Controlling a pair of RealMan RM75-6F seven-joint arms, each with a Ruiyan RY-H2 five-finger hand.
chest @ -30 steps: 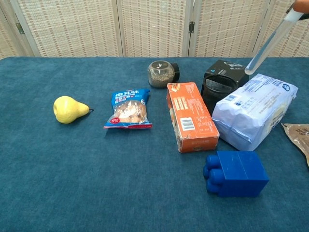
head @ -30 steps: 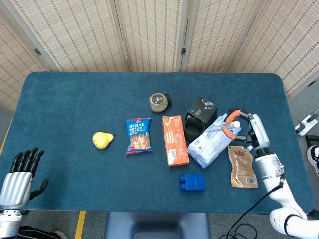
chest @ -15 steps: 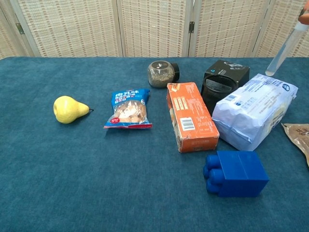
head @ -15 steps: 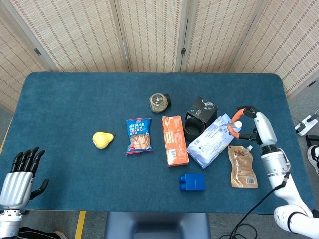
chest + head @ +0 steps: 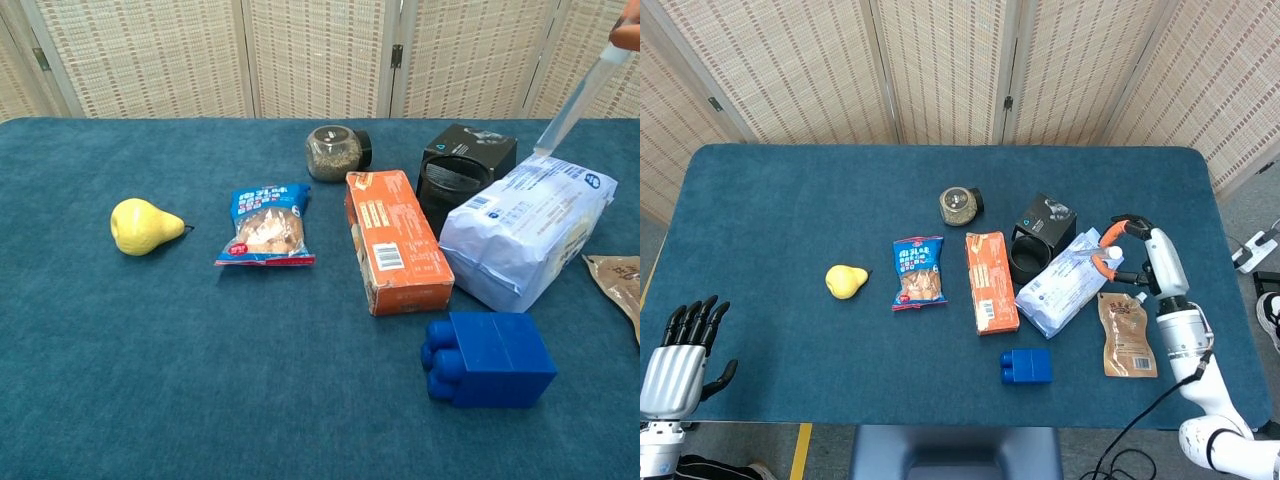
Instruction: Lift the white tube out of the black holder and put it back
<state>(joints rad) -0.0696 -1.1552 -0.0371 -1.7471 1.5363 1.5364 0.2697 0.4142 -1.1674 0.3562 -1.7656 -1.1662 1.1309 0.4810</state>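
Observation:
The black holder (image 5: 1038,237) (image 5: 462,178) stands right of the table's middle, its round opening empty. My right hand (image 5: 1137,255) holds the white tube (image 5: 582,101) (image 5: 1102,252) in the air, up and to the right of the holder. The tube slants down to the left, its lower tip above the white-blue bag (image 5: 526,229). In the chest view an orange fingertip (image 5: 626,33) shows with the tube at the top right corner. My left hand (image 5: 680,350) hangs at the near left, off the table, fingers apart and holding nothing.
An orange box (image 5: 990,281) lies left of the holder, the white-blue bag (image 5: 1065,285) right of it. A blue block (image 5: 1026,366), a brown pouch (image 5: 1126,335), a snack bag (image 5: 917,271), a pear (image 5: 844,281) and a jar (image 5: 959,205) also lie on the blue table (image 5: 790,200).
The right hand first carried the tube away to the right, then brought it back slightly left. The tip now hangs over the bag's upper edge. The left hand stayed still.

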